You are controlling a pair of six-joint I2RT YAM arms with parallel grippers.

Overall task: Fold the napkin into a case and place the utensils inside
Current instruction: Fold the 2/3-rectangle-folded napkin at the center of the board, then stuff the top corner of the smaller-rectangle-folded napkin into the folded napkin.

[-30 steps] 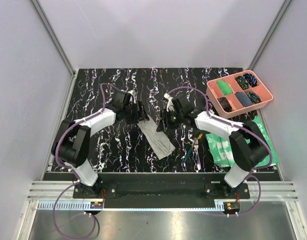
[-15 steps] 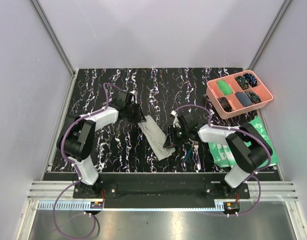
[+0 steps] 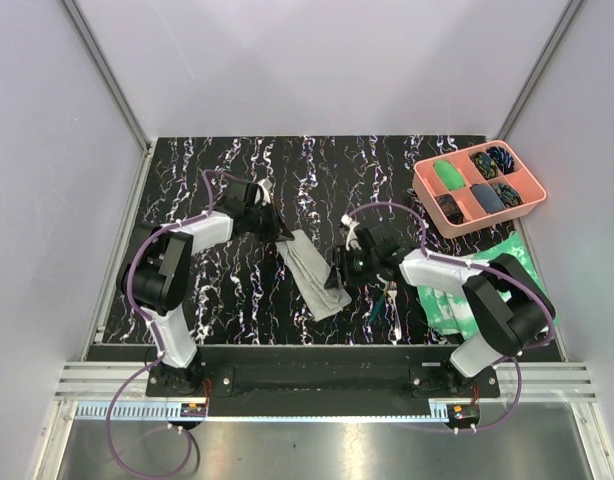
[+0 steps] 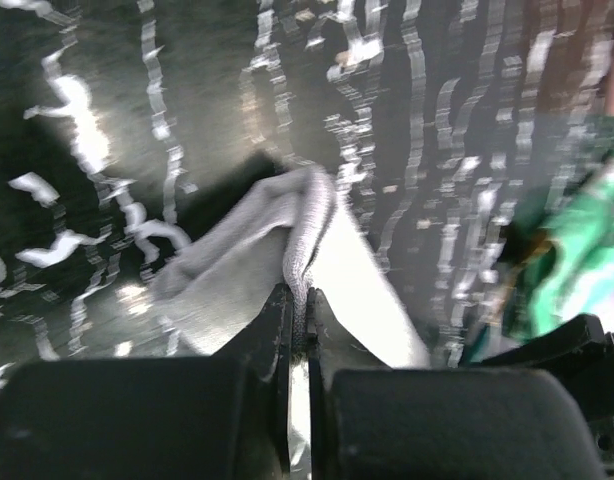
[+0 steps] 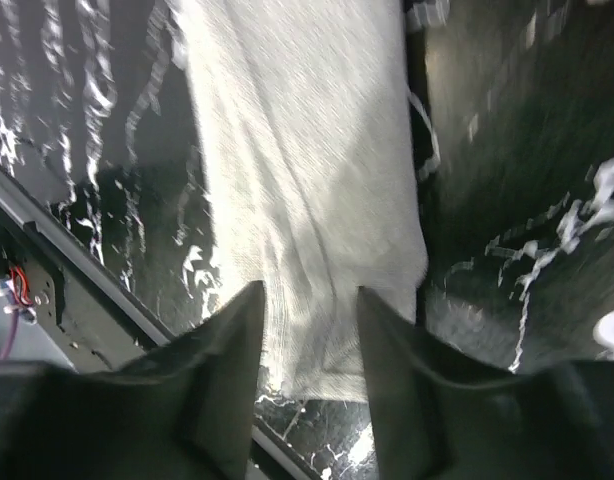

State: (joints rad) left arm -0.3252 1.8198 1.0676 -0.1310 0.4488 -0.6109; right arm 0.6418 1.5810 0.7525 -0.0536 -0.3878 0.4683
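Observation:
The napkin [image 3: 313, 271] lies as a narrow folded grey strip, slanted across the middle of the marbled black table. My left gripper [image 3: 285, 236] is at the strip's far end, shut on a raised fold of the napkin [image 4: 249, 262]; the cloth stands pinched between its fingers [image 4: 277, 322]. My right gripper [image 3: 338, 272] hangs open over the strip's near right part, its fingers [image 5: 232, 335] spread above the napkin [image 5: 307, 150] with nothing pinched. The utensils [image 3: 387, 300] lie in a small cluster just right of the strip, on the near side of the right gripper.
A green-and-white mottled sheet [image 3: 449, 292] lies at the right, under the right arm's forearm, and shows blurred as a green sheet [image 4: 577, 240] in the left wrist view. A pink compartmented tray [image 3: 478, 189] with small items stands at the back right.
The left gripper has shut on the napkin's far end. The right gripper has come down from the strip's far part to its near right edge, staying open.

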